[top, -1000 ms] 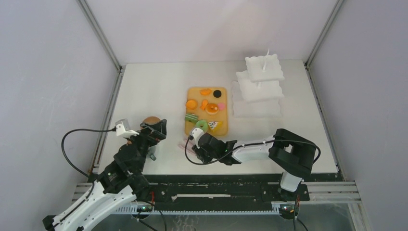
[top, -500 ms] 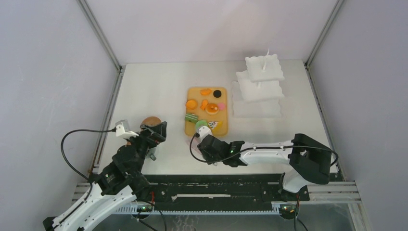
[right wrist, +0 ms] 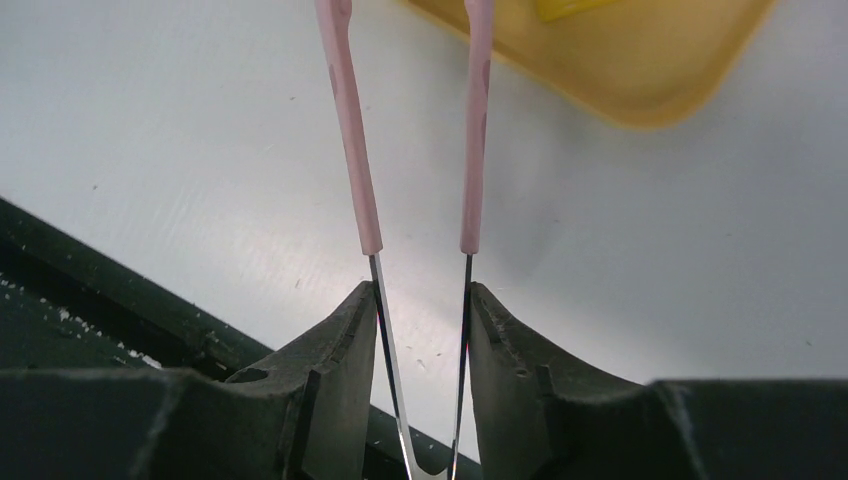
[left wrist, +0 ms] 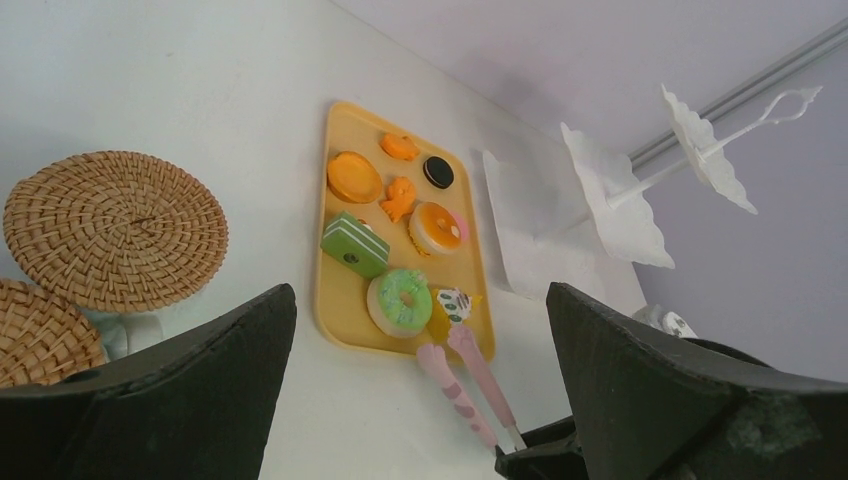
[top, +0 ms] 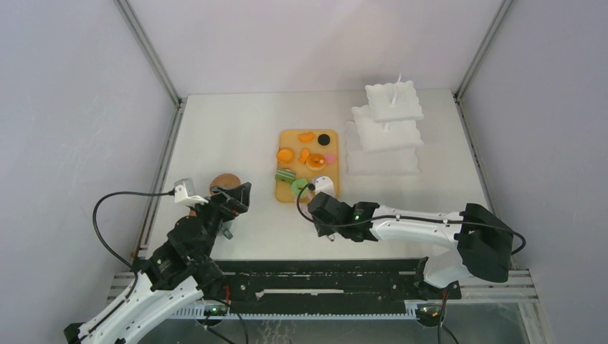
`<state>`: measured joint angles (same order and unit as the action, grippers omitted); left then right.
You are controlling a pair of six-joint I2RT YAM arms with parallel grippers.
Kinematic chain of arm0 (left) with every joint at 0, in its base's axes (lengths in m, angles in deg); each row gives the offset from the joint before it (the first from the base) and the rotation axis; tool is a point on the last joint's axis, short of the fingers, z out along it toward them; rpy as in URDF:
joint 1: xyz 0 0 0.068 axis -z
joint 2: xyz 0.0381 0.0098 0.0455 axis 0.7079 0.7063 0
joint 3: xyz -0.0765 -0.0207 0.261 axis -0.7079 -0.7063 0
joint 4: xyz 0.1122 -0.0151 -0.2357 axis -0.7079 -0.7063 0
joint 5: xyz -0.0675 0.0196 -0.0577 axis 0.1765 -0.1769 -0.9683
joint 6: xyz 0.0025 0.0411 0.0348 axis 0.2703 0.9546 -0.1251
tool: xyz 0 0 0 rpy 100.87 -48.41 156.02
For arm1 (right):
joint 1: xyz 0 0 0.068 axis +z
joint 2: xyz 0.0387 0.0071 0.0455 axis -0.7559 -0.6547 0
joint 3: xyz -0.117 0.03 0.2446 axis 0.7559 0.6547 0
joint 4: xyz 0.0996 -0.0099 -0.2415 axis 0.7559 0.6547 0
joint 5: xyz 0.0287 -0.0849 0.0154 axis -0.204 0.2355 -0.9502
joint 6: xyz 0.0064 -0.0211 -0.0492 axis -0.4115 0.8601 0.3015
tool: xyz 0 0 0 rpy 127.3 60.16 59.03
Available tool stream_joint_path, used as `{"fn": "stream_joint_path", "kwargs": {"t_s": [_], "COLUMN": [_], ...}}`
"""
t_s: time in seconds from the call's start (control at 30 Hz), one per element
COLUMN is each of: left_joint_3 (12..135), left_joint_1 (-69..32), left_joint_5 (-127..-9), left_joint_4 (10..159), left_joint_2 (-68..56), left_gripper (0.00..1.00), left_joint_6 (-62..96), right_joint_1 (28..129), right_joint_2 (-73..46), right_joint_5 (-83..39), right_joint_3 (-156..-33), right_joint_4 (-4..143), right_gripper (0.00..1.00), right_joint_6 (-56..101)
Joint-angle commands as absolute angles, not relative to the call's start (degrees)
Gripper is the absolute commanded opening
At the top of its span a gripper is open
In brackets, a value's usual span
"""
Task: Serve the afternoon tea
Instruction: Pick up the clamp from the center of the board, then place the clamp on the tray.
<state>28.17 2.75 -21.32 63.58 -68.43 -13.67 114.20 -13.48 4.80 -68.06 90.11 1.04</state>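
Right gripper (right wrist: 420, 300): fingers narrow, clamped on the bare metal legs of the thin pink tongs (right wrist: 350, 150) close to their joined end. The tongs' two arms stand apart. Their pink tips reach the near edge of the flat yellow-tan board (left wrist: 345, 310), just beside the small yellow wedge (left wrist: 442, 325); whether they touch the wedge cannot be told.

Left gripper (top: 235, 193): fingers spread wide, nothing between them. It hovers over the near left part of the white table (top: 229, 136).

The pastries sit on the board:
- The green ring donut (left wrist: 400, 297) is at the near end, next to the wedge.
- The green layered block (left wrist: 355, 245) is just behind the donut.
- The round orange tart (left wrist: 353, 176) and the small black round (left wrist: 438, 172) are toward the far end.
- An orange-topped round, with a separate pink piece beside it, lies between the black round and the wedge.

Two round woven coasters (left wrist: 115, 228) lie left of the board, well apart from it and near the left gripper. A pale object shows under their edges; its identity cannot be told.

A white three-tier serving stand (top: 387, 132) is at the far right, just beside the board, its tiers bare.
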Motion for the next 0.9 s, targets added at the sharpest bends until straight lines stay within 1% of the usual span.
{"fn": "stream_joint_path", "kwargs": {"t_s": [0.0,0.3,0.7,0.87], "left_joint_3": [30.9,30.4,29.2,28.6], "left_joint_1": [2.4,2.4,2.4,2.4], "left_joint_5": [-22.6,-23.8,-25.2,-25.5], "left_joint_4": [65.0,66.1,67.3,67.9], "left_joint_2": [-68.8,-67.8,-68.2,-67.9], "left_gripper": [1.0,1.0,1.0,1.0], "left_joint_6": [-14.5,-15.1,-16.2,-16.6], "right_joint_1": [111.9,108.1,107.4,106.8], "right_joint_2": [-14.2,-17.2,-20.3,-21.7], "right_joint_5": [5.6,2.0,-1.5,-1.9], "right_joint_3": [-71.6,-72.7,-75.2,-76.0], "right_joint_4": [93.0,91.7,91.7,92.1], "right_gripper": [0.44,0.45,0.45,0.47], "right_joint_6": [-2.1,-2.0,-1.2,-1.3]}}
